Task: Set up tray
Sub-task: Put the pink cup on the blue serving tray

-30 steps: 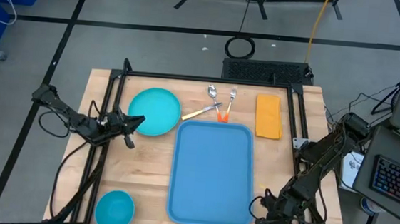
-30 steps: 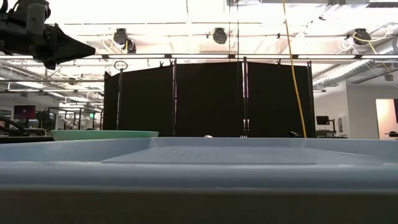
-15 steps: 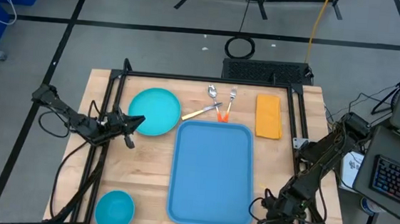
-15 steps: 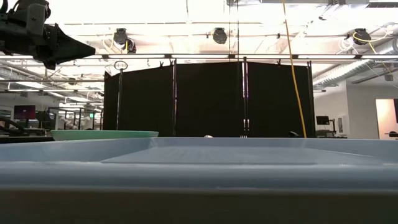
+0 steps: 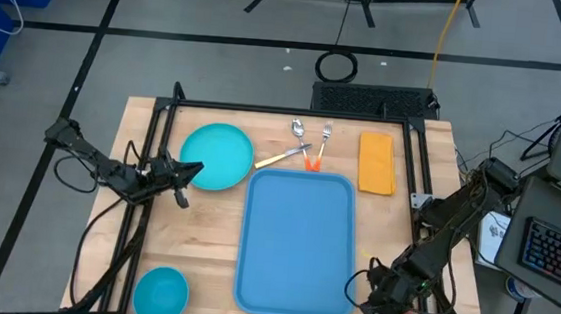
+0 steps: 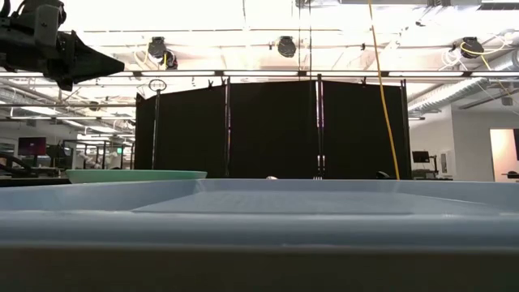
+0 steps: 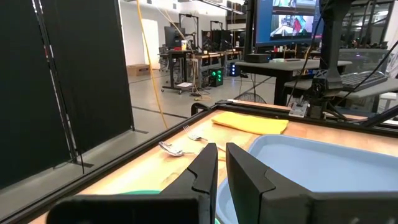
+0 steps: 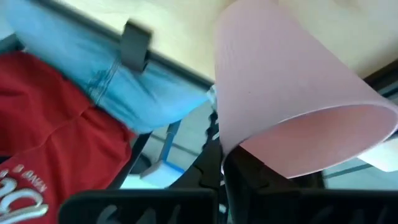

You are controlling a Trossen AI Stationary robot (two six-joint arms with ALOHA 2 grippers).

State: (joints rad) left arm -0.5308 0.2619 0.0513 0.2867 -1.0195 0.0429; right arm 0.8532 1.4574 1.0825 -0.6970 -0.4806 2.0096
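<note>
The light-blue tray (image 5: 297, 241) lies flat on the wooden desk (image 5: 209, 242), near its middle and running lengthwise from the far cutlery toward the near edge; in the low view its near rim (image 6: 259, 219) fills the whole width of the picture. Just beyond its far edge lie a spoon (image 5: 298, 130) and a fork (image 5: 325, 133) with orange handles, and a yellow cloth (image 5: 376, 164) rests to the right of them, near the tray's far right corner. A round turquoise plate (image 5: 217, 156) sits close beside the tray's far left corner, and a small blue bowl (image 5: 160, 293) stands at the desk's near left corner, well apart from the tray. The left gripper (image 5: 191, 171) hangs above the desk at the plate's left edge — its fingers (image 7: 205, 171) stand nearly together with only a narrow gap, nothing between them. The right gripper (image 5: 381, 307) is low at the desk's near right corner, just beside the tray's near right corner; its fingers are closed on the rim of a pink cup (image 8: 292, 106), which is tilted over in that arm's own view. Behind the cup there, beyond the desk, a person shows in blue trousers and a red garment (image 8: 50, 124).
</note>
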